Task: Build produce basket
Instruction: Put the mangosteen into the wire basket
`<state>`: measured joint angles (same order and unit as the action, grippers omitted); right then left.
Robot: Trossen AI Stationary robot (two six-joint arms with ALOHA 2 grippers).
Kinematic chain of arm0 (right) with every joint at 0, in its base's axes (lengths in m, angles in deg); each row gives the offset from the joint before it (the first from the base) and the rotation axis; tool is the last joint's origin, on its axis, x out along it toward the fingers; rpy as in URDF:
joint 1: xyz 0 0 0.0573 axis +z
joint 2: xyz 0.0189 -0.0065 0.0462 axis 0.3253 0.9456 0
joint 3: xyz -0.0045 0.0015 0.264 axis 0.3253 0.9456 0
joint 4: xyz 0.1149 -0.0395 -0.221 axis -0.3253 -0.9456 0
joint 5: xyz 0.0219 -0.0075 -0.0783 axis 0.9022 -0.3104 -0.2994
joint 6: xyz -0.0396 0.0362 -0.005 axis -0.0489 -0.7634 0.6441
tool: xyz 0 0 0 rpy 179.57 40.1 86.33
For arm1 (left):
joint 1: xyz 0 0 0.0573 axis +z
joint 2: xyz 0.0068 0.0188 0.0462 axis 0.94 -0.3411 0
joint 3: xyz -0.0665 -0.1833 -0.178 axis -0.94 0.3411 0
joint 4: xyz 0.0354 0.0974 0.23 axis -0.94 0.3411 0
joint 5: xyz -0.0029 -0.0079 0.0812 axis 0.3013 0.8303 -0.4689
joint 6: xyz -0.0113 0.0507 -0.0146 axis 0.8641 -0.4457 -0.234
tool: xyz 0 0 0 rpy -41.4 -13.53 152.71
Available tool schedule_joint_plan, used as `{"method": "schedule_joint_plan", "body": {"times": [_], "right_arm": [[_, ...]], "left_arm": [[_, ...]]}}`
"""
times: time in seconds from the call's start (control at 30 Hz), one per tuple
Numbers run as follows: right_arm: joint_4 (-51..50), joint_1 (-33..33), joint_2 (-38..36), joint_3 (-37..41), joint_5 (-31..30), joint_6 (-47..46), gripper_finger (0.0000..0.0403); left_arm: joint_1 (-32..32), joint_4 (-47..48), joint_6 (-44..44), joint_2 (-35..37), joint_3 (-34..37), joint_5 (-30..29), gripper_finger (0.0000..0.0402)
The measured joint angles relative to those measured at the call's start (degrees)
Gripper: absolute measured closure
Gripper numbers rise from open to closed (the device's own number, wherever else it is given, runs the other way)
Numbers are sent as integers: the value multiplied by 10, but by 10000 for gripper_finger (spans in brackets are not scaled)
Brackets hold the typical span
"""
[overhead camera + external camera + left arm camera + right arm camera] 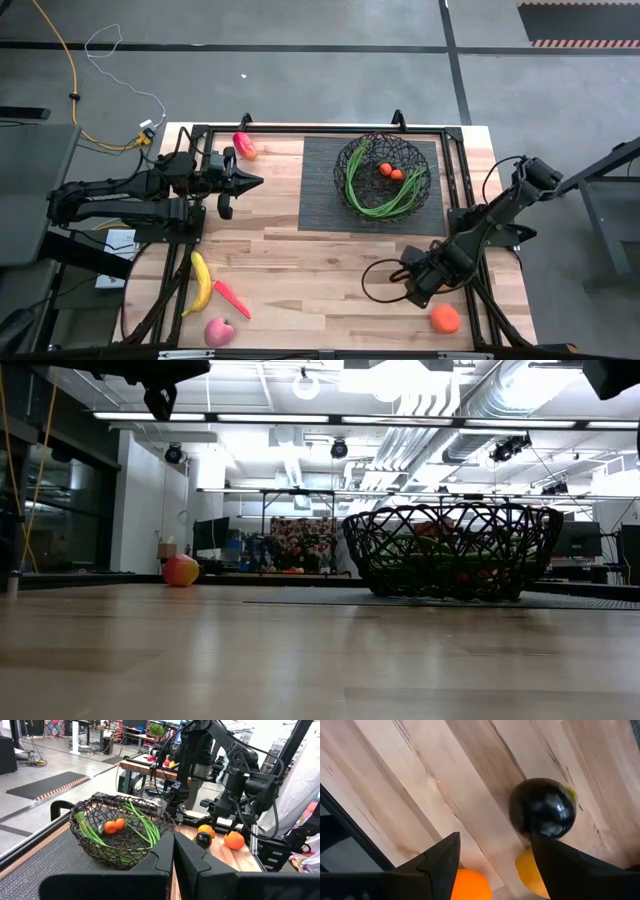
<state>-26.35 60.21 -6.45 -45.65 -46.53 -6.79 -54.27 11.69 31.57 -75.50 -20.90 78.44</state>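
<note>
In the lower right of the high view the right gripper (415, 290) is held low over the wooden table (320, 270), its fingers parted and empty, with the dark round fruit (542, 813) just ahead of one fingertip, an orange (467, 885) between the fingers and a second orange (445, 318) just beside. For a clean pick, the dark fruit is best centred between the fingers before closing, since a ball touched off-centre is likely to roll. The wire basket (385, 175), already holding green beans (375, 205) and two small tomatoes (390, 171), sits on the dark mat (320, 200) at upper centre, while the left gripper (235, 182) is parked shut and empty at upper left.
</note>
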Motion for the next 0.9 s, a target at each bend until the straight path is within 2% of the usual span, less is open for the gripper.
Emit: {"method": "schedule_joint_plan", "body": {"times": [0.13,0.33,0.43,0.6,0.9], "right_arm": [[-9,-11,0,0,8,19,146],[-60,-40,0,0,9,30,64],[-63,-45,0,0,5,10,41],[-61,-44,0,4,16,21,32],[-17,-65,3,77,53,-2,31]], "left_arm": [[0,0,0,0,0,-2,401],[0,0,0,0,0,-2,401],[0,0,0,0,0,-2,401],[0,0,0,0,0,-4,401],[0,-1,1,0,0,-15,401]]}}
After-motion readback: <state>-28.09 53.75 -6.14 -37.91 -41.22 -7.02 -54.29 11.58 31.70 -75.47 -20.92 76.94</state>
